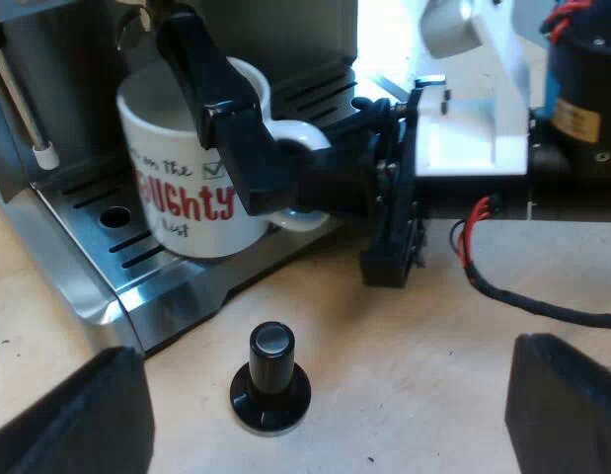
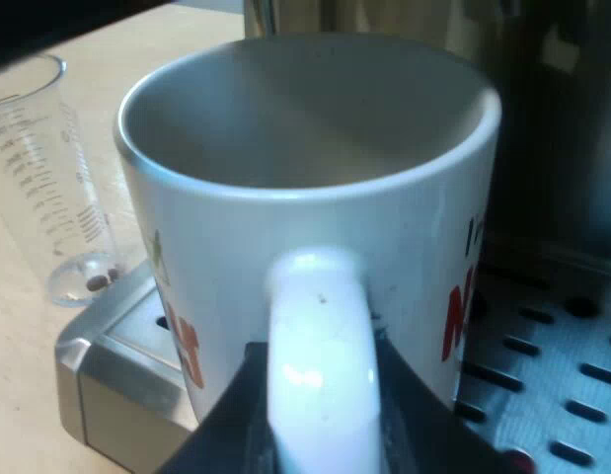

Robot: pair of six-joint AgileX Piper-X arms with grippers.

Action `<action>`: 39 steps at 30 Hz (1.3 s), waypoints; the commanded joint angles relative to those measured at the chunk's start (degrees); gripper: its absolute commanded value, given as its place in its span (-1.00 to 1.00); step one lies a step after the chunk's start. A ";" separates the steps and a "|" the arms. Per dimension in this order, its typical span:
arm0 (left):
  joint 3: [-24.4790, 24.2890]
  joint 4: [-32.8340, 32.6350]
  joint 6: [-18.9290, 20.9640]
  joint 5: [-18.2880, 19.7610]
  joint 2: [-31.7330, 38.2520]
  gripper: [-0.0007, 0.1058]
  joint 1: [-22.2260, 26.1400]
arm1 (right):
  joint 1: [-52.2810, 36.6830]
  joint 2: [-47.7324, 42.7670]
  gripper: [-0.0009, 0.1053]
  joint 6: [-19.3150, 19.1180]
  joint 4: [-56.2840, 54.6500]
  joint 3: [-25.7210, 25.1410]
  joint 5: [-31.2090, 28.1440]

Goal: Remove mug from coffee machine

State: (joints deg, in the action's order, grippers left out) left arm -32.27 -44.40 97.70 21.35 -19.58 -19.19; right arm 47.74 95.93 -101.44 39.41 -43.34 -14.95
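Left wrist view shows the white mug (image 1: 182, 188) standing upright on the drip tray (image 1: 127, 252) of the espresso machine (image 1: 48, 118), red lettering on its side. The right gripper (image 1: 285, 168) is at the mug on the side turned away from the machine's body. The machine's black portafilter handle runs down across the rim in this view.

On the table (image 1: 414, 365), near the machine's tray edge but apart from it, a tamper (image 1: 270, 380) with a black knob stands upright. The left gripper (image 1: 325, 405) hovers over the table in front of the machine. Its fingers (image 1: 78, 415) are spread wide apart, and the tamper lies below the gap.

Right wrist view, close over the machine's tray, has the handle sitting between the right gripper's two fingers (image 2: 221, 425). They press against it from both sides, so this gripper is clamped on the mug by its handle. The mug's base rests on the slotted tray.

A clear measuring glass (image 2: 48, 168) stands on the table just beside the tray's corner, a few dark bits at its bottom.
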 commanded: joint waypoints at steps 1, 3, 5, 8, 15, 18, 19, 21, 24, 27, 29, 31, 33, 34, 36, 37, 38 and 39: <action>-0.06 0.02 0.18 0.35 0.32 0.49 -0.30 | 0.07 -2.51 -0.98 -0.26 1.08 1.39 -1.90; -0.06 -0.82 0.18 0.35 0.32 0.49 -0.30 | 0.07 -3.45 -0.98 -0.26 1.56 2.43 -2.01; -0.06 -1.41 0.18 0.35 0.32 0.49 -0.30 | 0.07 -4.73 -0.98 -0.26 2.03 3.75 -2.01; -0.06 -1.54 0.18 0.35 0.32 0.49 -0.30 | 0.07 -6.94 -0.98 -0.26 2.01 5.69 -2.01; -0.06 -1.54 0.18 0.35 0.32 0.49 -2.76 | 0.37 -12.39 -0.98 -0.26 2.01 9.84 -2.28; -0.06 -1.54 0.18 0.35 0.32 0.49 -4.37 | 1.11 -14.77 -0.98 -0.26 1.90 11.40 -3.46; -0.06 -1.54 0.18 0.35 0.32 0.49 -4.76 | 1.33 -15.78 -0.98 -0.26 1.90 12.10 -4.35; -0.06 -1.54 0.18 0.35 0.32 0.49 -5.16 | 2.00 -16.91 -0.98 -0.26 1.90 12.96 -5.13; -0.06 -1.43 0.18 0.35 0.32 0.49 -5.13 | 3.37 -19.14 -0.98 -0.26 1.90 14.74 -7.78; -0.06 -0.73 0.18 0.35 0.32 0.49 -5.13 | 5.09 -21.49 -0.98 -0.26 1.90 16.55 -9.79; -0.06 -0.10 0.18 0.35 0.32 0.49 -5.13 | 6.06 -22.57 -0.98 -0.26 1.90 17.61 -10.80; -0.06 0.69 0.18 0.35 0.32 0.49 -5.13 | 7.80 -24.40 -0.98 -0.26 1.90 19.03 -12.51; -0.06 1.09 0.18 0.35 0.32 0.49 -5.13 | 9.01 -25.79 -0.98 -0.26 1.90 19.92 -14.30; -0.06 1.15 0.18 0.35 0.32 0.49 -5.13 | 9.95 -26.65 -0.98 -0.26 1.90 20.40 -15.60; -0.06 1.12 0.18 0.38 0.32 0.49 -5.13 | 11.34 -27.73 -0.98 -0.26 1.90 20.91 -17.35; -0.06 1.12 0.18 1.04 0.32 0.49 -5.13 | 12.26 -28.38 -0.98 -0.26 1.75 21.15 -19.06; -0.06 1.12 0.18 1.77 0.32 0.49 -5.13 | 12.58 -28.66 -0.98 -0.26 1.75 21.21 -20.02; -0.06 1.12 0.18 2.64 0.32 0.49 -5.13 | 13.40 -29.19 -0.98 -0.26 1.51 21.19 -21.95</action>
State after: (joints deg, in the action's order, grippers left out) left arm -32.27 -44.31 97.70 23.36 -19.58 -24.04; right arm 61.11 67.67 -101.44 38.42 -21.69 -35.32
